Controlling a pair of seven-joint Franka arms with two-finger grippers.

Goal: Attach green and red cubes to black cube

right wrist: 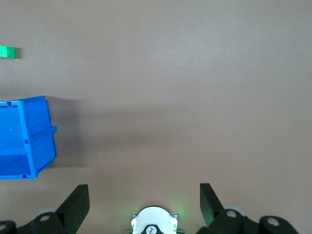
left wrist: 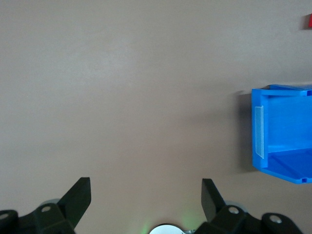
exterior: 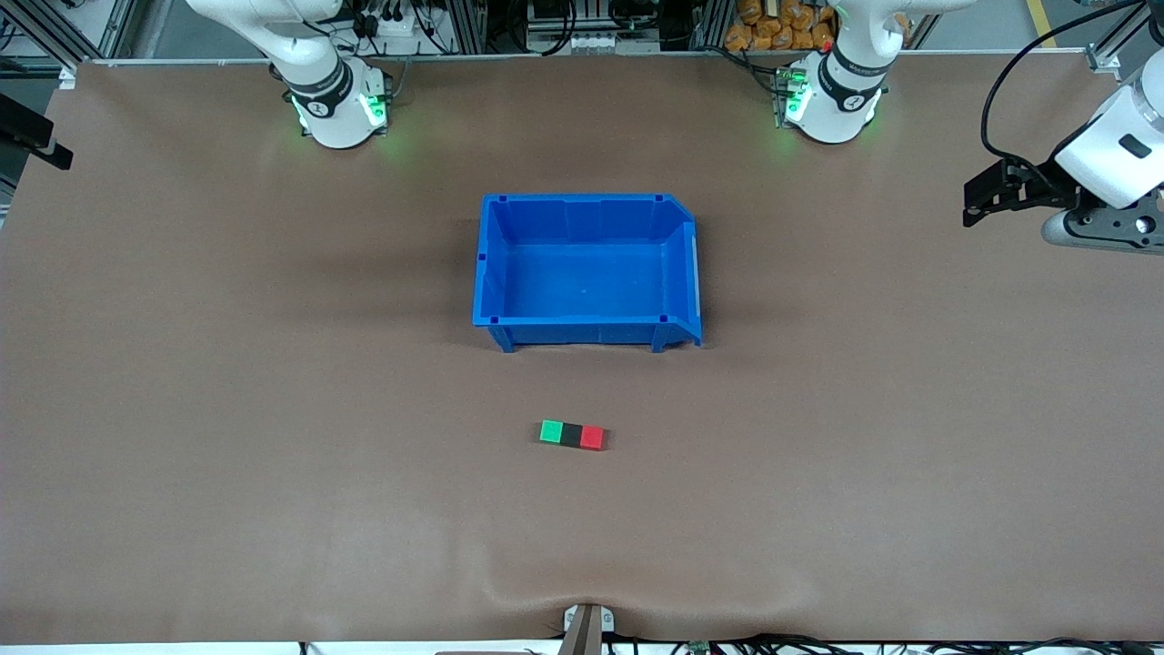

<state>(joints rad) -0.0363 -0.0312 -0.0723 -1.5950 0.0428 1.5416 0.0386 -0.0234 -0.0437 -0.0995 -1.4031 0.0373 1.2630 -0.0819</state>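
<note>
Green (exterior: 551,430), matte black (exterior: 571,434) and red (exterior: 592,438) plastic cubes lie touching in one row on the brown desk (exterior: 227,409), their line running between the arms' ends. Both pincers hang wide open and empty, well apart from the row: the left pincer (left wrist: 146,197) over its end of the desk, the right pincer (right wrist: 145,197) over its own, neither clearly nearer.

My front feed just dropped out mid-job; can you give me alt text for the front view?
A green cube, black cube and red cube sit joined in a row on the brown table, nearer the camera than an empty blue bin. The left gripper hangs over the table's edge; the right gripper is just visible at the picture's far left edge.
</note>
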